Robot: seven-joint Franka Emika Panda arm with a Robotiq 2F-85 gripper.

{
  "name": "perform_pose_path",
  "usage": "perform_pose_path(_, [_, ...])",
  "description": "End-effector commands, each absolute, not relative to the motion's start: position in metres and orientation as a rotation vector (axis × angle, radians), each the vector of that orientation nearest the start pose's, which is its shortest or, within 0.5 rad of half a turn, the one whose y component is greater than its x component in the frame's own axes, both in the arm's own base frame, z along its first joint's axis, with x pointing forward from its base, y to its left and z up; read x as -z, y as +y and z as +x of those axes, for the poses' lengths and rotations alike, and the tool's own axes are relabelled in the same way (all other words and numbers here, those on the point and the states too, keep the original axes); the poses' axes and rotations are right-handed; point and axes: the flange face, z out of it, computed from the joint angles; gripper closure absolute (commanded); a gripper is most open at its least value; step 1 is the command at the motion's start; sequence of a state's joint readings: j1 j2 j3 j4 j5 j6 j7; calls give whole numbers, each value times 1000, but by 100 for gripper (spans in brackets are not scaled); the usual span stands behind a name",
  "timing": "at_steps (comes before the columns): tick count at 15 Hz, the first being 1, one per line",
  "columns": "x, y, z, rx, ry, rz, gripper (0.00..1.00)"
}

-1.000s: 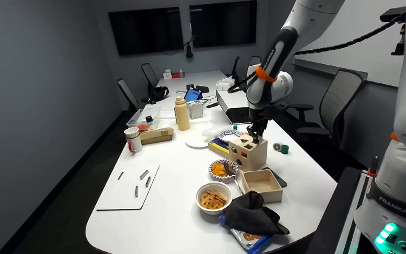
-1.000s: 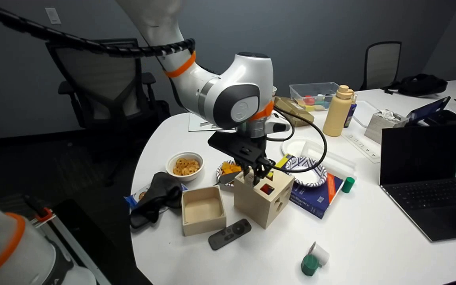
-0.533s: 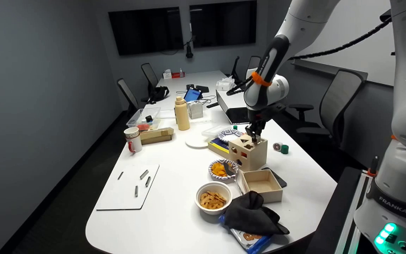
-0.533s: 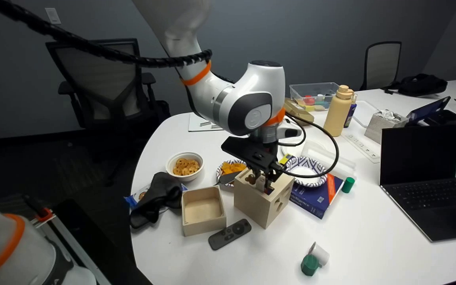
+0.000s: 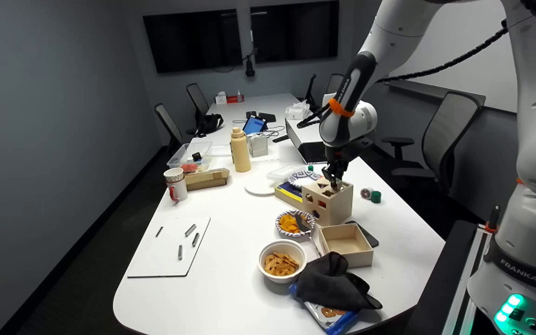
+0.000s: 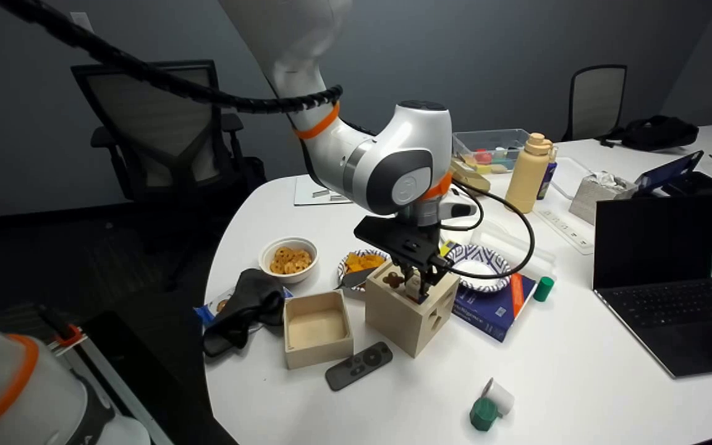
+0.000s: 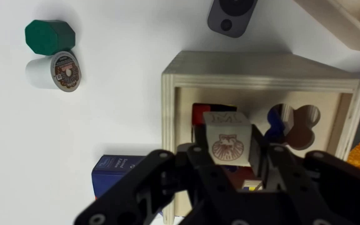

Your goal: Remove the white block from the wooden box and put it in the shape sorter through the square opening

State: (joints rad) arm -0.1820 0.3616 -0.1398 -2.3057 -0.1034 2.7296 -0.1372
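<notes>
My gripper (image 7: pixel 229 137) is shut on the white block (image 7: pixel 228 145), which has a shell and a letter M printed on it. The block (image 6: pixel 414 287) is held at the top of the shape sorter (image 6: pixel 393 321), a pale wooden cube. In the wrist view the block covers most of an opening with straight edges, whose red-and-black corner shows beyond it. I cannot tell whether the block's lower end is inside that opening. A clover-shaped hole (image 7: pixel 300 126) lies beside it. The shallow wooden box (image 6: pixel 319 353) stands beside the sorter with its bare floor showing.
A dark remote (image 6: pixel 359 364) lies by the box and sorter. A blue book (image 6: pixel 486 309) with a patterned paper plate (image 6: pixel 478 269) touches the sorter's far side. A bowl of chips (image 5: pixel 291 223), a cookie bowl (image 5: pixel 282 264), a black cloth (image 5: pixel 335 284) and an open laptop (image 6: pixel 671 290) stand nearby.
My gripper has carried the white block across the sorter's top, away from the clover hole and toward the straight-edged opening, and slightly lower. The clover hole is uncovered. Box and sorter have not moved.
</notes>
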Motion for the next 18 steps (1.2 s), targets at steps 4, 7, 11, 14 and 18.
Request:
perform_pose_path(4, [-195, -177, 505, 85, 150, -3243, 91])
perform_pose_path(7, [-194, -179, 502, 76, 160, -3240, 91])
perform_pose_path(11, [-190, -179, 500, 67, 163, -3229, 91])
perform_pose_path(14, [-189, -176, 502, 69, 166, -3215, 91])
perform_pose_path(18, [-186, -168, 504, 46, 176, -3186, 91])
